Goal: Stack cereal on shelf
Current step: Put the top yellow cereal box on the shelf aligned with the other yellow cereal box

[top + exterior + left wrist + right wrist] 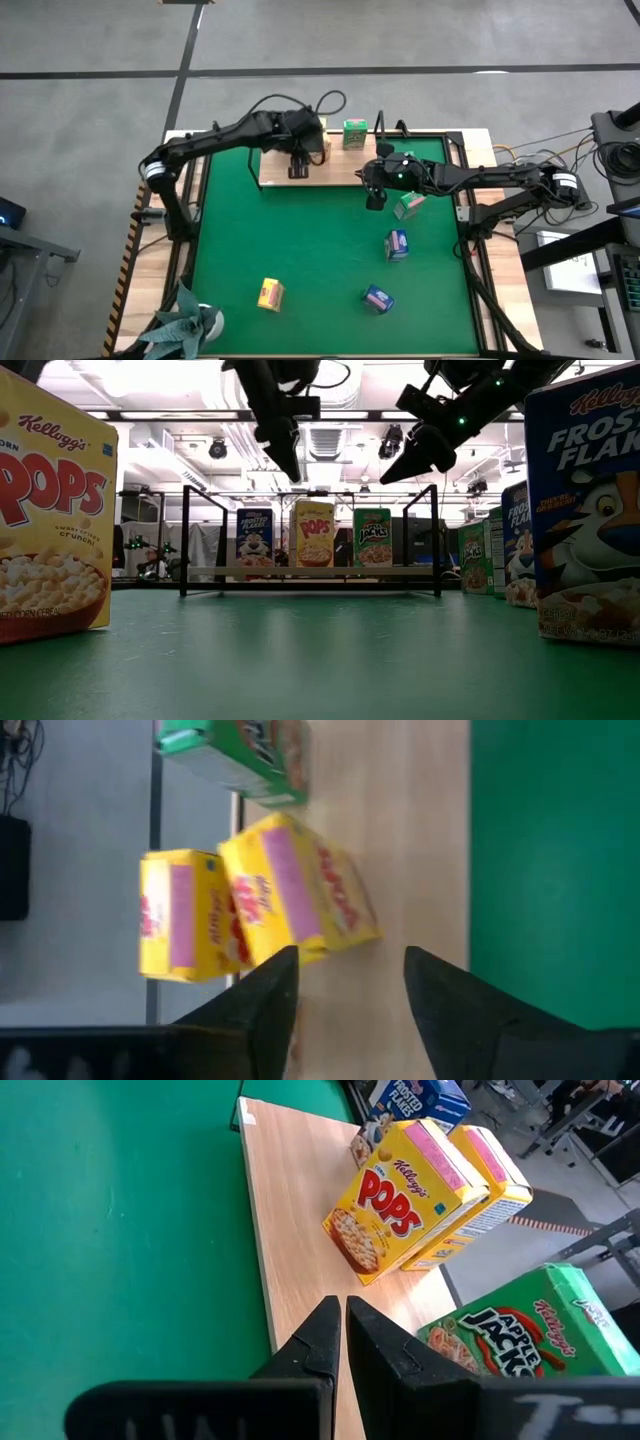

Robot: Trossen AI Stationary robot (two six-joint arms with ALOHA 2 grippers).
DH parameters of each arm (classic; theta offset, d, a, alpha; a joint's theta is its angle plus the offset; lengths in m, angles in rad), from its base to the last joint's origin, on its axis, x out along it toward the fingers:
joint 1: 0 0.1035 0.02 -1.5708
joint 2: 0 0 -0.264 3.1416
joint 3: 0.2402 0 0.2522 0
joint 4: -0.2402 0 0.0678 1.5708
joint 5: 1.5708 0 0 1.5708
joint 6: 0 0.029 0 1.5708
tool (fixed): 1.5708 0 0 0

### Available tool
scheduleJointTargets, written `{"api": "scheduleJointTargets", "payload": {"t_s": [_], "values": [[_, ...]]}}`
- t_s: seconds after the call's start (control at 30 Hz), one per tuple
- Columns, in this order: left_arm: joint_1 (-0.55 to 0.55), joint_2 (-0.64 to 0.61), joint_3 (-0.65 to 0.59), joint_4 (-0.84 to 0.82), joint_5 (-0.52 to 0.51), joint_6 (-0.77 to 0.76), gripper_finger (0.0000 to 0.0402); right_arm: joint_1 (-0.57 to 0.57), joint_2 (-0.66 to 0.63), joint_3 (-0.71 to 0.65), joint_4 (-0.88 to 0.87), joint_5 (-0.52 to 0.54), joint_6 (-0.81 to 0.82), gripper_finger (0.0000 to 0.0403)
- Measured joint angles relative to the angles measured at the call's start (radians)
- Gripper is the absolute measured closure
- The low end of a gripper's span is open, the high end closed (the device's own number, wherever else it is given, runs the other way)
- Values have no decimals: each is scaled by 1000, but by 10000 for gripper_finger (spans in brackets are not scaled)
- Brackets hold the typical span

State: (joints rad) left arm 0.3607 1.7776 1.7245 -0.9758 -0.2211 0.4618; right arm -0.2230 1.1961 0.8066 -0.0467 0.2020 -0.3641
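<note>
The shelf [278, 172] is a light wooden board at the mat's far edge, with black wire uprights [184, 540]. On it stand a blue cereal box [255, 540], a yellow one [313, 535] and a green one [372, 538]. A second yellow box [180, 915] stands behind the first yellow box [300, 890]. My left gripper [345, 975] hovers open above the board, just short of the yellow boxes, with nothing between its fingers. My right gripper [343, 1330] is shut and empty, raised over the board's right end [375, 197].
On the green mat lie two green boxes [408, 206], two blue boxes [397, 243] [377, 298] and a yellow box [270, 294]. A potted plant [185, 325] stands at the near left corner. Cables [520, 155] run along the right side.
</note>
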Motion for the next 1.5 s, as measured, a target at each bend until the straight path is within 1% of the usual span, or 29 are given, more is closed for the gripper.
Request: {"api": "scheduleJointTargets", "payload": {"t_s": [0.07, 0.17, 0.33, 0.5, 0.67, 0.77, 0.93, 1.07, 1.2, 1.5], "values": [[-22, -39, -53, 30, -2, -12, 258, 0, 0, 0, 0, 0, 13, 390], [-45, -116, -166, 118, -4, -17, 286, 0, 0, 0, 0, -1, 37, 390], [-55, -272, -388, 352, -7, -60, 325, 0, 0, 0, 8, -3, 117, 390], [-58, -387, -584, 584, -8, -67, 346, 0, 0, 0, 29, -3, 213, 390], [-56, -437, -709, 774, -8, -69, 358, -2, 0, 15, 79, -3, 227, 393], [-55, -438, -745, 828, -8, -65, 360, -11, 0, 52, 84, -3, 238, 394], [-49, -418, -758, 860, -10, -64, 361, -37, 1, 106, 81, -4, 237, 394], [-45, -398, -758, 873, -46, -63, 361, -60, 33, 154, 77, -6, 213, 394], [-38, -383, -758, 881, -58, -64, 361, -89, 108, 226, 55, -52, 182, 394], [-38, -361, -758, 886, -58, -74, 361, -170, 338, 454, -128, -53, 98, 394]]}}
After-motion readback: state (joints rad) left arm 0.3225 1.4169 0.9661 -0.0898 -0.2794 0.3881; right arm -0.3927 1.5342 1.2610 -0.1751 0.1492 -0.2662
